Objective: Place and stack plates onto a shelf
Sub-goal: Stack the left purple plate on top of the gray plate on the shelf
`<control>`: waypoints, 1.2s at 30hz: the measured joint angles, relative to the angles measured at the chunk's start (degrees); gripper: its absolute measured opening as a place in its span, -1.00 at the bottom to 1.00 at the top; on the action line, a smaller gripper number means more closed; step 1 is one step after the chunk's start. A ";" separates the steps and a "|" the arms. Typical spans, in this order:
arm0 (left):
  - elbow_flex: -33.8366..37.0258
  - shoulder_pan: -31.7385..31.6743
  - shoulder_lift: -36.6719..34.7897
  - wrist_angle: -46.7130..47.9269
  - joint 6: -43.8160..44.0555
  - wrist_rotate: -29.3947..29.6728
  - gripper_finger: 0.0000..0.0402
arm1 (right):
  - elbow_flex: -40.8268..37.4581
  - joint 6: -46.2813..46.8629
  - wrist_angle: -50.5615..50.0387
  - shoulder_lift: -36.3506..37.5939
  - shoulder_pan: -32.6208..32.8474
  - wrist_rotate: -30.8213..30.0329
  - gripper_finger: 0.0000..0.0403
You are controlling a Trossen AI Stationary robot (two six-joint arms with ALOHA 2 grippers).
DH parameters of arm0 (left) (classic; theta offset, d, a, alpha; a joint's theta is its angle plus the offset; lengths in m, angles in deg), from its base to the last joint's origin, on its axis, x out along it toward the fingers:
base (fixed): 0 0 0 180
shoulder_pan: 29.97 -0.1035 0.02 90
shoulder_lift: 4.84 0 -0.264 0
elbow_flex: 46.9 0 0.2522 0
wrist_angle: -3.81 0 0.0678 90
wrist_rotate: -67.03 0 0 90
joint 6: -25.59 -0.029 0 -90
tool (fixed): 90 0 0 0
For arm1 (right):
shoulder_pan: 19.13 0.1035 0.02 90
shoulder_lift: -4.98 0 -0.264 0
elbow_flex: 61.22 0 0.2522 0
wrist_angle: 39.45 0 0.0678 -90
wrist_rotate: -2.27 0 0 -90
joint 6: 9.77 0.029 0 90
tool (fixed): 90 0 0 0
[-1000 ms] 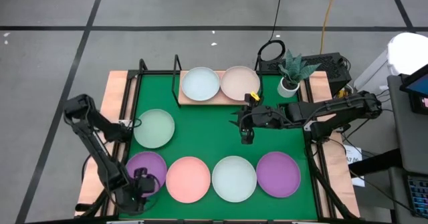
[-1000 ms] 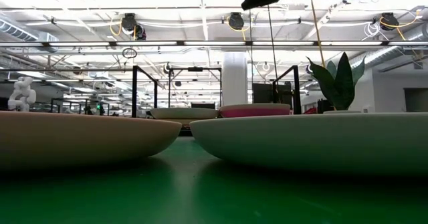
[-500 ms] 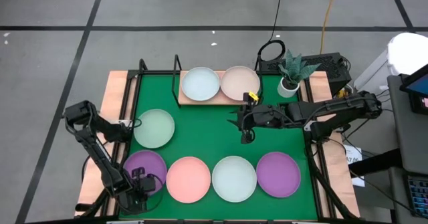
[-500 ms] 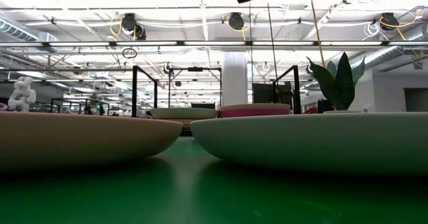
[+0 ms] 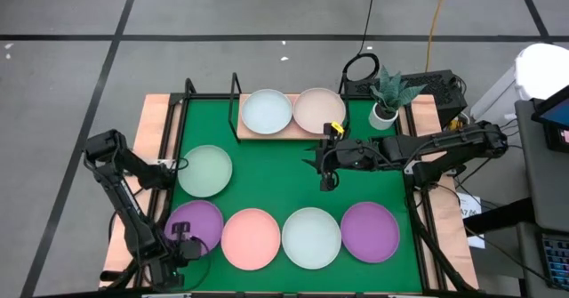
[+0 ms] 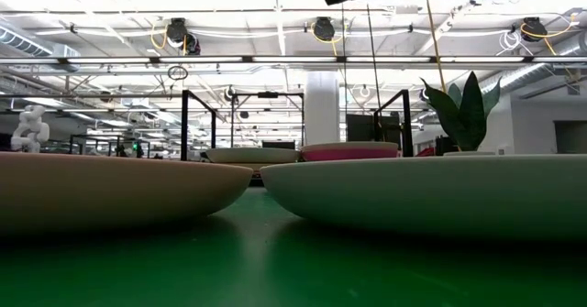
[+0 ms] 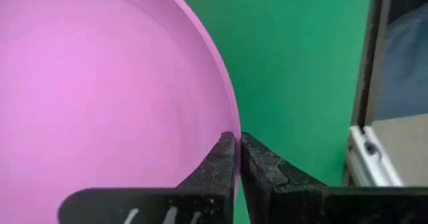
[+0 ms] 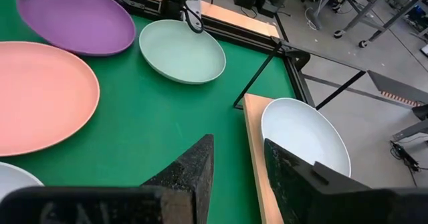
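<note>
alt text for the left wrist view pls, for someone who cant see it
The left gripper has its two dark jaws closed on the thin rim of a round matte purple plate, which fills most of the view. The plate lies on a green mat, with a black metal frame bar running along the mat's edge.

plates (image 5: 251, 237): smooth, matt
mat (image 5: 276, 173): green, flat, dull cloth-like surface
shelf (image 5: 244, 131): light wood board, thin black metal frame
fingers (image 7: 217, 172): dark, rough-textured
</note>
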State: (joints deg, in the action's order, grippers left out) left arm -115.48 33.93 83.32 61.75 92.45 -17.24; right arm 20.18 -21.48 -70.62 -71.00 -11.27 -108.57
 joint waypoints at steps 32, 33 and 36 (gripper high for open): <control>-16.11 -10.70 -0.07 10.27 -44.46 10.68 -0.95 | -0.08 -0.08 -2.74 1.94 0.53 -0.10 -0.43; -16.11 -12.09 -0.07 10.22 -47.32 10.91 -0.95 | -0.07 0.55 -2.66 2.80 0.62 -0.12 -0.43; -16.11 -16.86 -0.09 10.14 -55.26 11.06 -0.95 | -0.07 3.50 -3.39 5.00 1.22 -0.33 -0.43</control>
State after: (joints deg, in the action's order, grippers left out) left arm -131.60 17.07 83.23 71.89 37.19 -6.18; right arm 20.11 -17.98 -74.01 -66.01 -10.05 -108.90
